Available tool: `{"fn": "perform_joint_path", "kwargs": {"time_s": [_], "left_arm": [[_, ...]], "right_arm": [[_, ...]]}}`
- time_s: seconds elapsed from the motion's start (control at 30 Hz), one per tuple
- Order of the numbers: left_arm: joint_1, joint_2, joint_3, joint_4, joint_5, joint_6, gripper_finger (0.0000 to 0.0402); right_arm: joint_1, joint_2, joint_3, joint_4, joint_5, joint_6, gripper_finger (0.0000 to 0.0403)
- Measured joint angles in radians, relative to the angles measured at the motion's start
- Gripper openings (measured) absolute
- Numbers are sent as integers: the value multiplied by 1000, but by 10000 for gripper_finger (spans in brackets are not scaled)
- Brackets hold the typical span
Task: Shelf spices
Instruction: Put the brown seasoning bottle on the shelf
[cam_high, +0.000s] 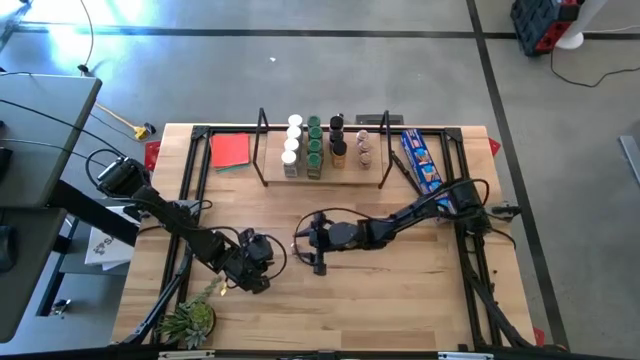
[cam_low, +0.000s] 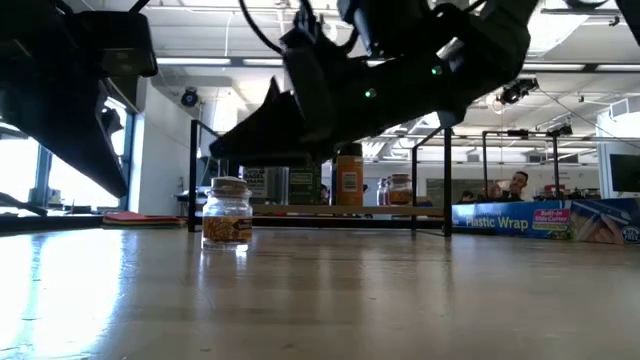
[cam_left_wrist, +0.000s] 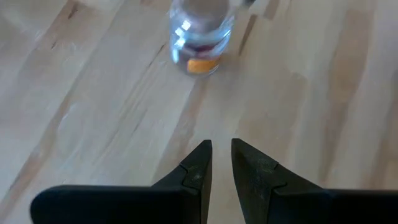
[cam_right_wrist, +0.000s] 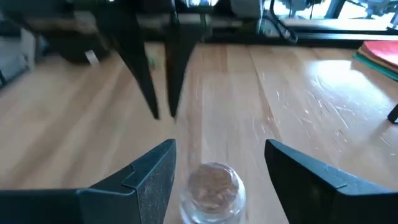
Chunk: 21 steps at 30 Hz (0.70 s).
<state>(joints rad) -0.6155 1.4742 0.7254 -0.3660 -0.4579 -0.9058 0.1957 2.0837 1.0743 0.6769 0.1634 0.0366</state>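
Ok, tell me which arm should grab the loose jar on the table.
Right. The right gripper is open with the jar just below its fingers. The left gripper is nearly shut and sits back from the jar, so it would have to open and move in first.

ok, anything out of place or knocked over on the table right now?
One spice jar stands alone mid-table, off the shelf where the others sit. It is upright and looks intact, below the open fingers of the right gripper. The left gripper points at it, nearly shut. Nothing spilled.
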Motion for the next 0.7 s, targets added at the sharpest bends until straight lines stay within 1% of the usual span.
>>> {"fn": "perform_joint_path", "kwargs": {"time_s": [0.1, 0.3, 0.37, 0.43, 0.7], "left_arm": [[0, 0, 0, 26, 1, 0, 56], [0, 0, 0, 58, 2, 0, 56], [0, 0, 0, 58, 3, 0, 56], [0, 0, 0, 62, 3, 0, 56], [0, 0, 0, 80, 3, 0, 56]], "right_arm": [[-6, 23, 57, -71, -2, -34, 241], [-8, 61, 90, -119, -87, -40, 238], [-6, 68, 91, -115, -78, -42, 233], [-5, 79, 91, -112, -46, -34, 226], [-6, 87, 92, -109, -37, -15, 183]]}}
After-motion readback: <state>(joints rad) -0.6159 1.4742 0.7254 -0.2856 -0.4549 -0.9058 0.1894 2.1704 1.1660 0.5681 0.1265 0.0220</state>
